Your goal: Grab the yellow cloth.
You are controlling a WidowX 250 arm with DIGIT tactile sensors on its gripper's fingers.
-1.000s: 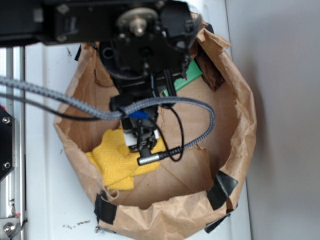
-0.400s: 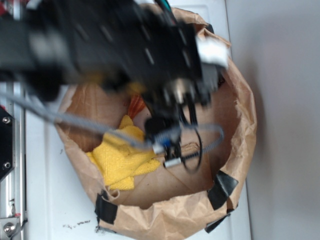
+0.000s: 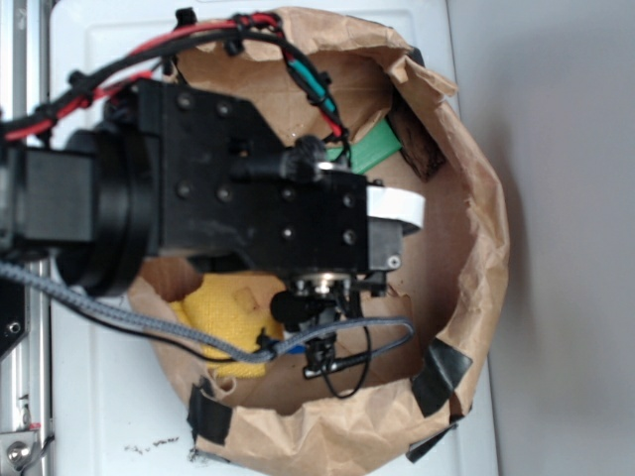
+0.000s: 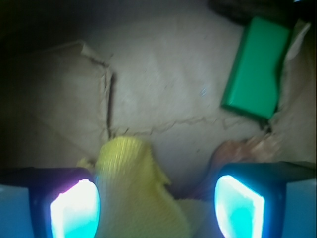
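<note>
Hand point(image 4: 157, 206) fingers apart, yellow cloth point(image 4: 136, 193) between, apparently ungripped, green block point(image 4: 256, 68) beyond.

Crumpled brown paper bag point(image 3: 476, 248), open-topped, sits on the white desk point(image 3: 109, 426). Inside it: bright yellow woven cloth point(image 4: 133, 193) on the bag floor at lower left, partly under the arm; flat green rectangular block point(image 4: 255, 67) at upper right, near the wall. Gripper point(image 4: 156, 206) hangs over the cloth, one finger on each side of its raised fold.

Your exterior view looks straight down from above. Wrist view sits close, low between the fingers. Both share the crumpled brown paper bag point(image 3: 476, 258) point(image 4: 163, 74) floor.
</note>
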